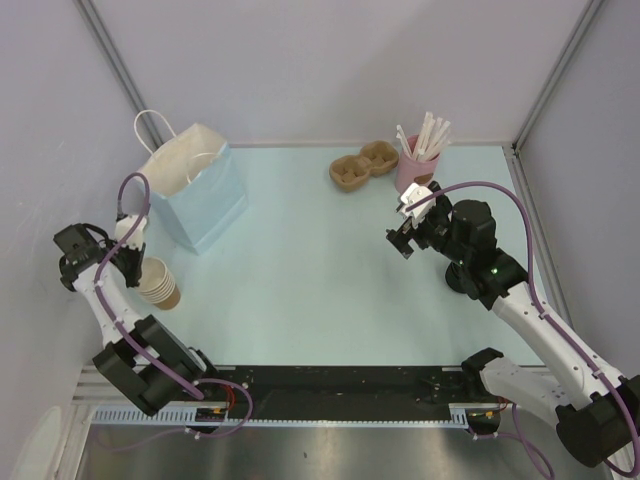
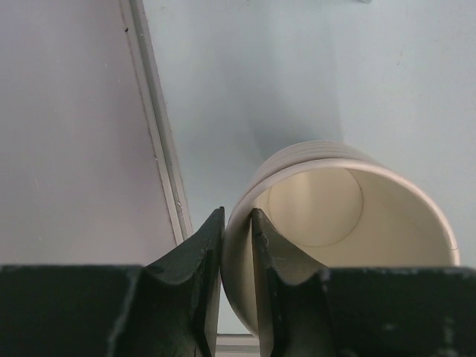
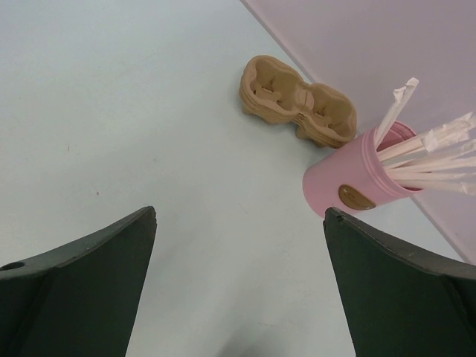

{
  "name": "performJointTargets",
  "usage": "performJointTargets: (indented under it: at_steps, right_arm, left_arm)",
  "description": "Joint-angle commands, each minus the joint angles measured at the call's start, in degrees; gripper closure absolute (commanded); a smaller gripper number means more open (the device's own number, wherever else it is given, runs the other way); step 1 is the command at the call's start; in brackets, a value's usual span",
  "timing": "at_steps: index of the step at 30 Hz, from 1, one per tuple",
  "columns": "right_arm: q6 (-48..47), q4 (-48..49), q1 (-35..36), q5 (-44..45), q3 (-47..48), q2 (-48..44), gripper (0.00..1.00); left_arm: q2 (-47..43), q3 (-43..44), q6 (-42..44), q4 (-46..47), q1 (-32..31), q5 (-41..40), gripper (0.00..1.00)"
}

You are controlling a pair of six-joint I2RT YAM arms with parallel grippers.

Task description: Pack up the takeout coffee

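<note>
No lidded takeout coffee shows in any view. A stack of lidless tan cups (image 1: 160,283) stands at the table's left edge. My left gripper (image 1: 135,262) is slightly open around the rim of the top cup (image 2: 349,216), with one finger inside the wall and one outside; in the left wrist view the gripper's fingers straddle the cream rim. My right gripper (image 1: 403,222) is open and empty, held above the table just in front of the pink cup; it also shows in the right wrist view (image 3: 239,216).
A light blue paper bag (image 1: 205,195) with white handles stands open at the back left. A brown pulp cup carrier (image 1: 363,165) (image 3: 297,100) lies at the back. The pink cup of white straws (image 1: 413,172) (image 3: 349,186) stands beside it. Walls enclose the table on three sides.
</note>
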Motion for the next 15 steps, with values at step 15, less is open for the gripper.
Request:
performJointTargets:
  at_steps: [15]
  right_arm:
    - [-0.10, 1.65, -0.26, -0.47, 0.14, -1.08, 0.00]
  left_arm:
    - [-6.41, 4.21, -0.93, -0.86, 1.98, 5.18, 0.40]
